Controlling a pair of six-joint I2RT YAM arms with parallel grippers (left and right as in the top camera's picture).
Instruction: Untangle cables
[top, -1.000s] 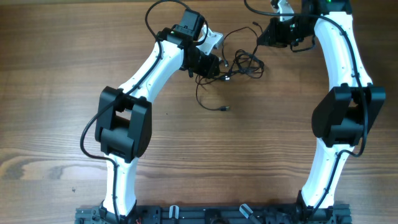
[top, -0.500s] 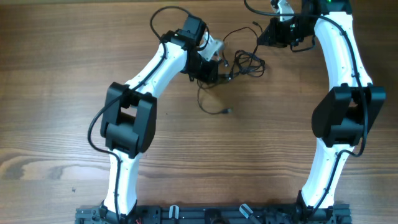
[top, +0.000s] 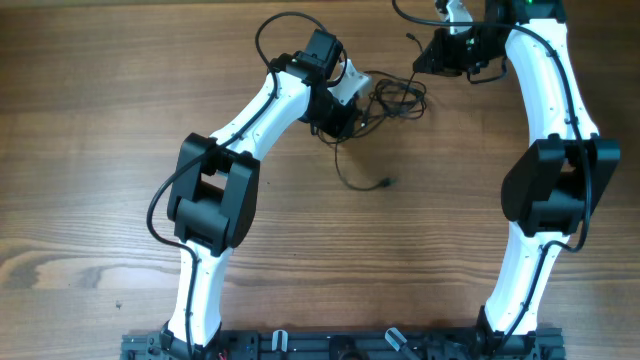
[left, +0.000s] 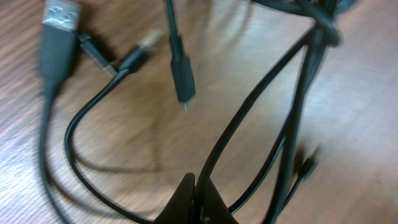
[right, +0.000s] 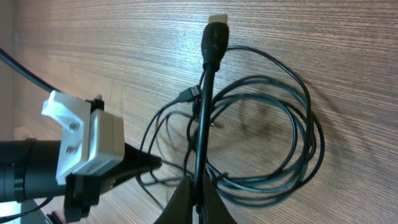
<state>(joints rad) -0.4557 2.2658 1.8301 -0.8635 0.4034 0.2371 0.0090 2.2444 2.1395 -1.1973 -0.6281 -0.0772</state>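
Left gripper (top: 348, 116) has its jaws pinched together, and from its wrist camera a thin black strand runs straight down into the closed tips (left: 196, 198), so I'd call that a grip on one wire of the cables (top: 396, 98). Right gripper (top: 428, 60) is pinched too, with a thicker lead rising out of its tips (right: 196, 200) up to a metal-ended plug. The cables themselves sit up at twelve o'clock on the table (top: 100, 150), a loose knot of loops between the two grippers: left one at the knot's nine o'clock, right one at its one o'clock. A loose strand (top: 352, 172) trails away toward six o'clock from the left gripper and ends in a small plug lying alone on the wood. Close up, a USB plug (left: 59, 25) and a couple of small connectors lie at ten o'clock of the left tips, with several wires crossing over each other (left: 273, 130). Now the risk, as I see it: both grips look thin, so a hard pull apart could slip a wire free. If the two held wires are looped through each other, pulling could also cinch the knot tighter, and those little plugs could snag inside a loop and drag the whole bundle along.
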